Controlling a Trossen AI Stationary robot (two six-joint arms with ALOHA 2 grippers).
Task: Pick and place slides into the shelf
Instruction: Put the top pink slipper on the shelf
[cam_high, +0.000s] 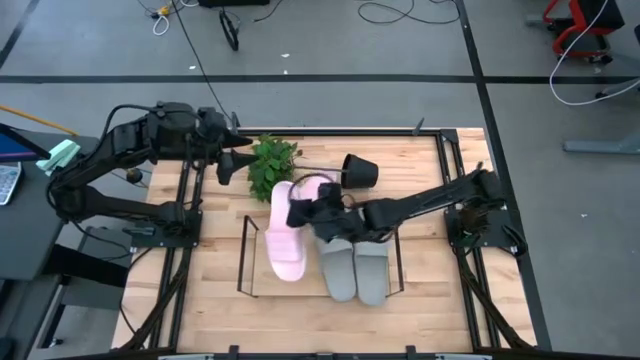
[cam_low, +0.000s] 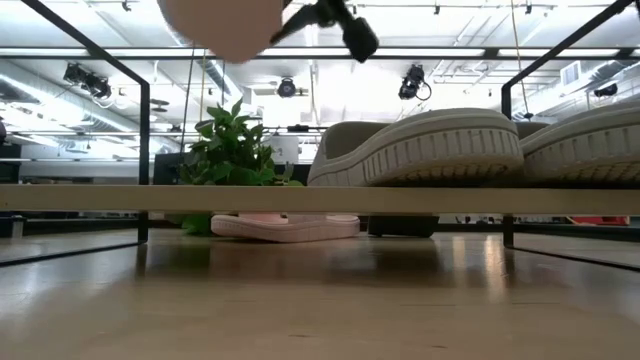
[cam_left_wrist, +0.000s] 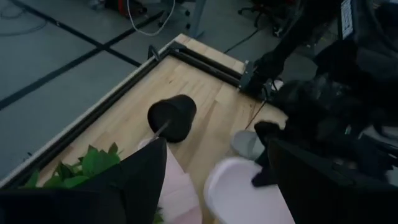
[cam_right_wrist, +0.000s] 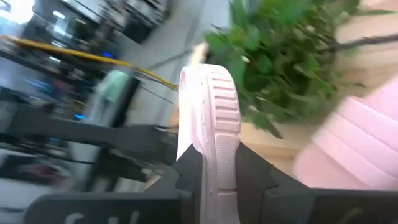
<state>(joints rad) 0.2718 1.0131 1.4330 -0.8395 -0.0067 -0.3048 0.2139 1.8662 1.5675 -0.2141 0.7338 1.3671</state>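
Now right gripper (cam_right_wrist: 214, 177) clamping pink slide (cam_right_wrist: 214, 118) above shelf (cam_high: 243, 255), left gripper (cam_high: 240, 158) wide open.

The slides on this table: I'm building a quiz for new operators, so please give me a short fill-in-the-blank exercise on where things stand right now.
1. The right gripper is shut on a slide whose colour is ____.
2. The number of grey-green slides lying on the shelf is ____.
3. The black pot of the plant is lying on its ____.
4. The left gripper, near the plant, has fingers that are ____.

Missing words: pink; two; side; open
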